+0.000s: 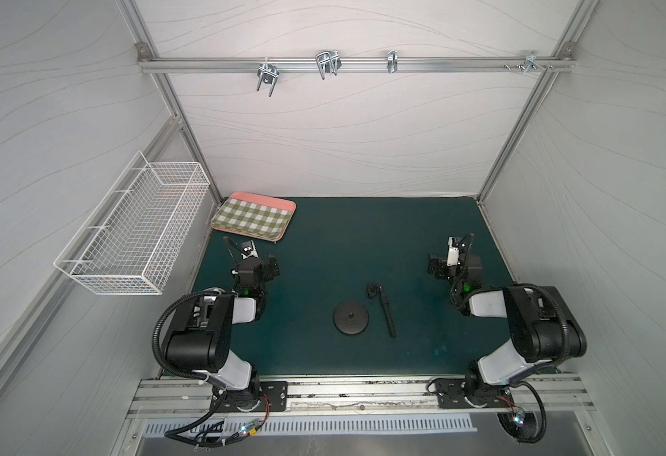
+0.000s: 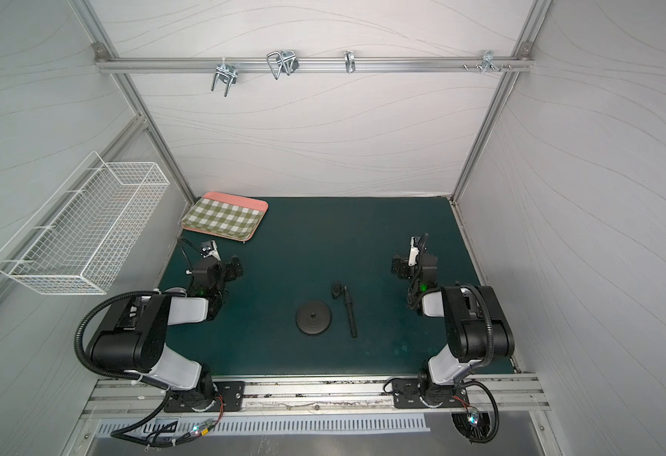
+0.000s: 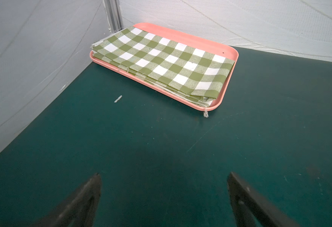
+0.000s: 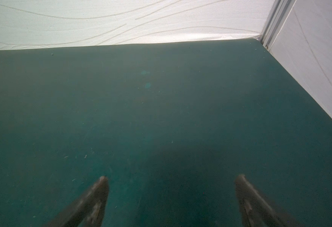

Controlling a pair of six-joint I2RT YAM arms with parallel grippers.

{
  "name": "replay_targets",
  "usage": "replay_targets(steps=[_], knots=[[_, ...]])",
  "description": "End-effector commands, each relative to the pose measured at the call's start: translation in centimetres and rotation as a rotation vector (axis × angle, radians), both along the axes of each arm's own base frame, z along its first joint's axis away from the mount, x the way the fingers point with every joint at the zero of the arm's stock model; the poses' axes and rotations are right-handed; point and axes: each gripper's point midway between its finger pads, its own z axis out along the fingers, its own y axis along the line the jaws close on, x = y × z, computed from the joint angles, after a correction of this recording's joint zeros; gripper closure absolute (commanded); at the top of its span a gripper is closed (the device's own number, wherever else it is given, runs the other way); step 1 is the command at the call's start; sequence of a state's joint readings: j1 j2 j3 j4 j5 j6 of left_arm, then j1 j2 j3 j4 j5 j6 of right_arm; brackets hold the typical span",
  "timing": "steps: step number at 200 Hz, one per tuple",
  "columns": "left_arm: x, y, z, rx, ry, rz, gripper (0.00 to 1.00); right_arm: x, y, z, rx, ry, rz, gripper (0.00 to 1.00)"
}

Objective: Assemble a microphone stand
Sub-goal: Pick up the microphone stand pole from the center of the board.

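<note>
**Microphone stand, unassembled.** Its two all-black parts lie on the dark green mat (image 1: 323, 237), shown in both top views.

- **Nearest the arm mounts:** the disc base (image 1: 351, 319) sits flat, behind both grippers. It is round, low-domed and matte, with a small nub at its centre.
- **Beside the base:** the rod (image 1: 387, 316) lies flat just beside it on the right gripper's side, not touching it. It is a thin straight shaft, slightly thicker toward its far end. There the U-shaped clip (image 1: 371, 291) juts toward the left gripper's side.
- **Position of the parts:** both lie between the two grippers, somewhat closer to the right one and well apart from either.
- **Farther on:** the left gripper (image 3: 162, 176) and the right gripper (image 4: 173, 178) stand low over bare mat, each with jaws spread wide and empty.
- **Beyond the left gripper:** in the far corner, a pink tray (image 3: 200, 42) carries a folded green-and-white checked cloth (image 3: 161, 62).
- **On the side wall:** a white wire basket (image 1: 138, 229) hangs outboard of the left gripper.
- **Farthest:** metal hooks (image 1: 325, 63) hang from a rail across the back wall.
</note>
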State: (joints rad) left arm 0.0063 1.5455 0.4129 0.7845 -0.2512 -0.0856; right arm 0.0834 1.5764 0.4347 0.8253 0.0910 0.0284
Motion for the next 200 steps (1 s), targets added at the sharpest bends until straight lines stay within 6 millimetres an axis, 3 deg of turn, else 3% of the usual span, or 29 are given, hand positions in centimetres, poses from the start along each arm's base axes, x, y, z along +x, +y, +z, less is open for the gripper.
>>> replay_targets(steps=[1,19,41,62,82,108,139,172,200], knots=[[0.7,0.5,2.4,0.027,-0.08,0.022,0.0,-0.1,0.0,0.0,-0.004,-0.003,0.008,0.01],[0.3,0.7,4.9,-0.015,0.037,0.052,0.0,-0.2,0.0,1.7,-0.016,-0.009,-0.001,0.01],[-1.1,-1.7,8.5,-0.127,0.104,-0.041,0.0,-0.4,1.3,5.4,0.009,0.107,0.006,0.01],[-3.0,-4.7,10.2,-0.226,0.095,-0.13,0.0,-1.7,5.3,8.1,0.042,0.187,0.133,0.01],[-5.1,-8.2,10.2,-0.276,0.15,-0.224,0.0,-3.9,9.0,9.0,0.087,0.305,0.243,0.01],[-7.7,-12.1,9.0,-0.324,0.231,-0.307,0.0,-7.8,12.9,8.4,0.128,0.417,0.349,0.01],[-9.7,-15.0,7.5,-0.388,0.271,-0.362,0.01,-12.1,16.4,7.5,0.147,0.507,0.446,0.04],[-11.4,-16.4,5.5,-0.448,0.333,-0.371,0.03,-15.0,17.1,5.2,0.155,0.628,0.458,0.14],[-12.8,-17.5,4.1,-0.461,0.378,-0.391,0.03,-16.6,16.0,2.8,0.13,0.713,0.433,0.23]])
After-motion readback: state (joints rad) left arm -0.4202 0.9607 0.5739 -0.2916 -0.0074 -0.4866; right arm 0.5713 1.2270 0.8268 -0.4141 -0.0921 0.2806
